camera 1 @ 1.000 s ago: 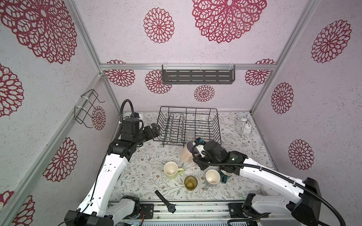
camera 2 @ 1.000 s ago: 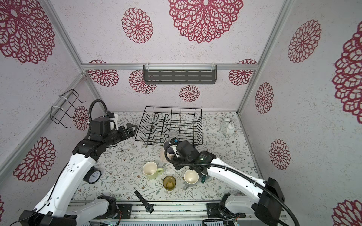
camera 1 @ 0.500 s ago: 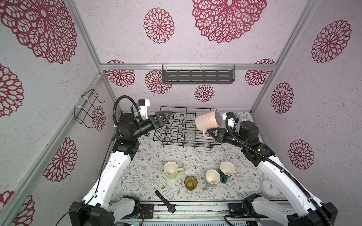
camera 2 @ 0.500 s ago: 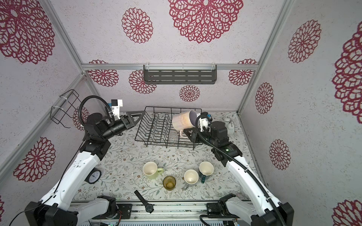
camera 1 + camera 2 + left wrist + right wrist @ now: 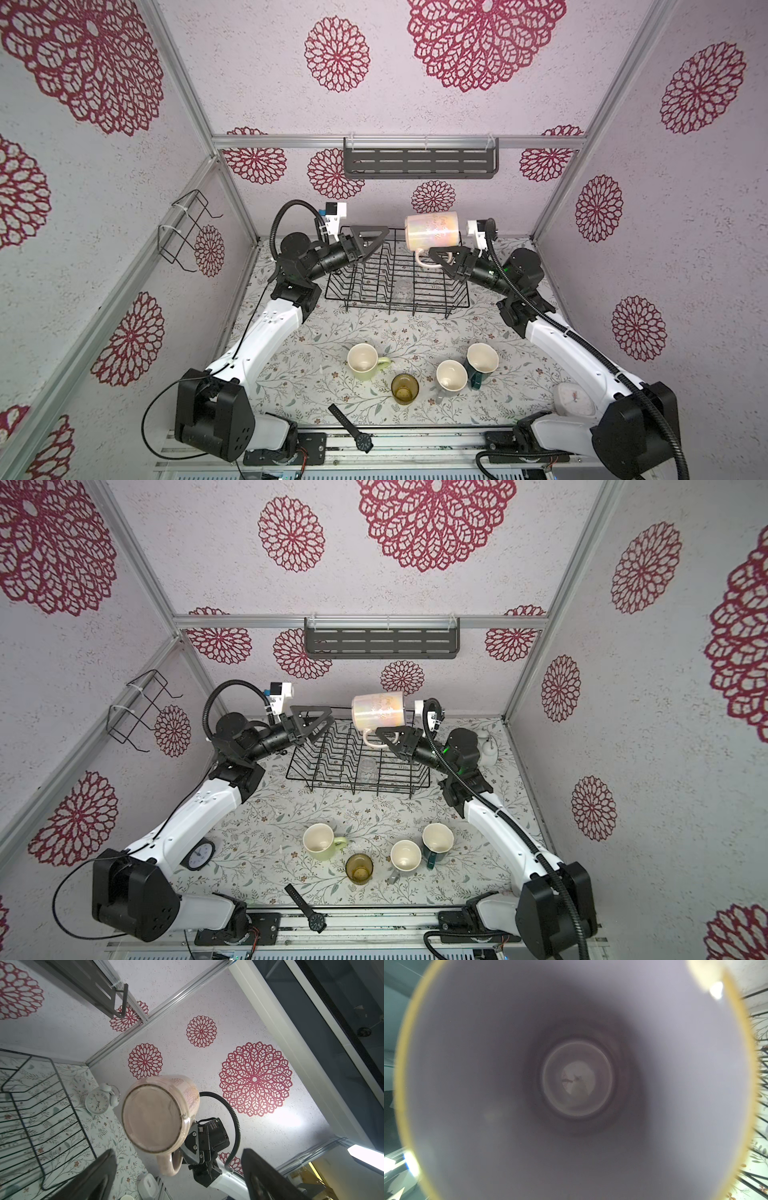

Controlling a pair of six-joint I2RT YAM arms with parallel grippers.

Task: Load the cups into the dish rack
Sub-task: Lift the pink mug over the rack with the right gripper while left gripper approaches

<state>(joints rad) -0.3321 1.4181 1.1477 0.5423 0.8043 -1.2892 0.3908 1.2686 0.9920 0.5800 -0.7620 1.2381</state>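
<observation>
Right gripper: jaws clamped on handle of pink mug, held sideways above dish rack | Mug writing: faint gold script, too small to read | Left gripper: jaws wide apart, empty, over rack's back left corner | In rack: small clear glass | On table: yellow-green mug, amber tumbler, grey mug, teal mug

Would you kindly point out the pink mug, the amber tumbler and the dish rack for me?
pink mug [image 5: 432, 230]: in a top view, on its outer side wall.
amber tumbler [image 5: 404, 388]: in a top view, inside its open mouth.
dish rack [image 5: 365, 272]: in a top view, on its upright dividers.
</observation>
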